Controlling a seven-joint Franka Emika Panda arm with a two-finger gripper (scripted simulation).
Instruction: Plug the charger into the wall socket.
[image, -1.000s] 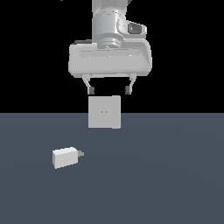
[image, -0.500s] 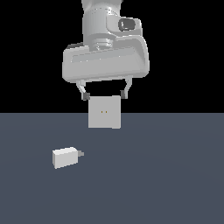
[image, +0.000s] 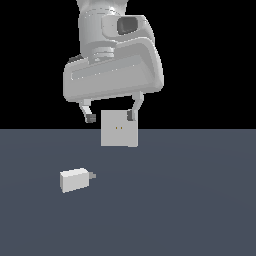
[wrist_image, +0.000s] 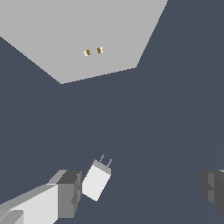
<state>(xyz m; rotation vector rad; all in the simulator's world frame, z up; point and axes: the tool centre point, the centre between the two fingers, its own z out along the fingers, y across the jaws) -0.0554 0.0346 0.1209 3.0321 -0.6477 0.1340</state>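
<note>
Off-white charger (image: 74, 180) lying flat, prongs toward exterior view's right, gripper (image: 110, 117) wide, empty.

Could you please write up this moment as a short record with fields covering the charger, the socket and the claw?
charger: small off-white block lying on the dark floor, prongs pointing toward the exterior view's right, untouched
wall socket: upright square plate with two small yellowish holes at its centre, standing behind the charger
claw: open, empty, raised above the floor in front of the socket's upper edge
claw versus charger: apart; in the wrist view the charger appears between the two fingers, near one, but is well below them
task state: charger not yet grasped or plugged in
</note>
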